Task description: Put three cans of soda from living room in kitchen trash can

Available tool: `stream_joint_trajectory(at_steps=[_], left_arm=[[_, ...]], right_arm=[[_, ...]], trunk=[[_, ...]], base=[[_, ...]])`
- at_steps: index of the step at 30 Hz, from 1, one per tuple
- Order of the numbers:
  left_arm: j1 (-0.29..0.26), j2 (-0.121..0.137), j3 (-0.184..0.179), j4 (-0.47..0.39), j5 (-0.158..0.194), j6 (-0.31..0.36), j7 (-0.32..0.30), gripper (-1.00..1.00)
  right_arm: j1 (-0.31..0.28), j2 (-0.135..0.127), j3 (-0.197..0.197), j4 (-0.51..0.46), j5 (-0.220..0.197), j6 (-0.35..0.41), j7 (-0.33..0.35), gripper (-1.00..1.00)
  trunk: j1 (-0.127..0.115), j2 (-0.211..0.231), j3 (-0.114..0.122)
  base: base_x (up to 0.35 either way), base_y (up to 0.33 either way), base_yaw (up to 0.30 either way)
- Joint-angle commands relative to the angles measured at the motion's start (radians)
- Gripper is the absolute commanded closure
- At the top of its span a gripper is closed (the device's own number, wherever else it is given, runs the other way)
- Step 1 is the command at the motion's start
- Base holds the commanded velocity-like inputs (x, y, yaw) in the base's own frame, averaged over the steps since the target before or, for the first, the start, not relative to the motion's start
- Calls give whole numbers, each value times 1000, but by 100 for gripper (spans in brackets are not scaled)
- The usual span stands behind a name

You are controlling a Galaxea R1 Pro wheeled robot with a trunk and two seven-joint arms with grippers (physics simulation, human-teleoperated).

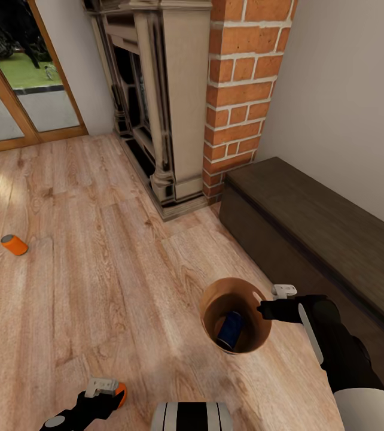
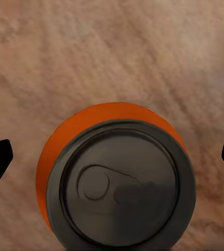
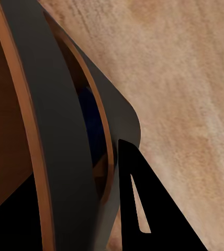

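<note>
Your right claw (image 1: 265, 309) clamps the waste bin (image 1: 216, 299) rim at 3 o'clock; your left claw (image 1: 105, 389), low, is open around an orange soda can (image 2: 109, 172).

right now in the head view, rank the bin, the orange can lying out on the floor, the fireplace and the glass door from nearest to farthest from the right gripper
1. Bin: at the right gripper, which holds its rim.
2. Fireplace: ahead, beside the brick column.
3. Orange can: lying on the floor far to the left.
4. Glass door: far left corner, beyond the can.

Blue can (image 1: 230, 330) in bin (image 1: 211, 294); orange can (image 1: 14, 244) on floor.
</note>
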Motion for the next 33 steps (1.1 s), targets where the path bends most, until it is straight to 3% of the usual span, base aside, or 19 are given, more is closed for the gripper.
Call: stream_joint_trajectory(at_steps=[1, 14, 33], left_arm=[[0, 0, 0, 0, 0, 0, 0, -100], [0, 0, 0, 0, 0, -1, 1, -100], [0, 0, 0, -1, 0, -3, 0, -100]], right_arm=[[0, 0, 0, 0, -23, 4, 2, 100], [0, 0, 0, 0, -23, 4, 2, 100], [0, 1, 0, 0, -23, 4, 2, 100]], trunk=[[0, 0, 0], [0, 0, 0], [0, 0, 0]], base=[[-107, 0, 0], [-73, 0, 0], [52, 0, 0]])
